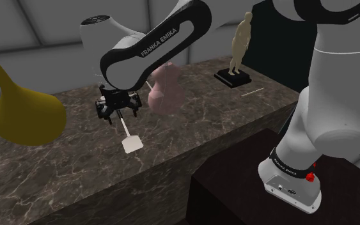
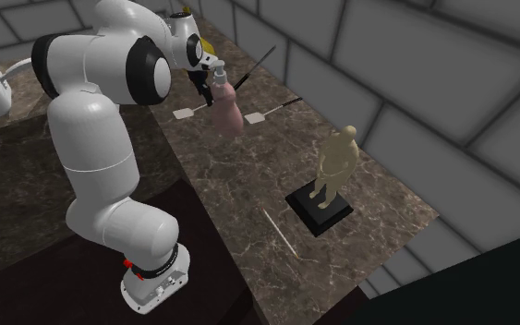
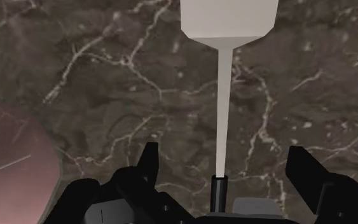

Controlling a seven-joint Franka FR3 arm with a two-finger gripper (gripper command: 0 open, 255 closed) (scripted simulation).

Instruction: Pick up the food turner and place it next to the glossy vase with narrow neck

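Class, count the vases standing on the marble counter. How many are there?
1. A yellow vase stands at the shoulder view's left end of the counter; a pink soap dispenser stands mid-counter, behind the arm. The arm may hide others.

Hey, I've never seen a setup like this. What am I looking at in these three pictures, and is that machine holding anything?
It's a white robot arm with a black two-finger gripper. One picture looks down from beside its stand, one from another spot, one from a camera on the hand. On the dark marble counter sit a yellow narrow-necked vase, a pink soap dispenser, a figurine and a white food turner. The open fingers straddle its handle without touching, so nothing is held.
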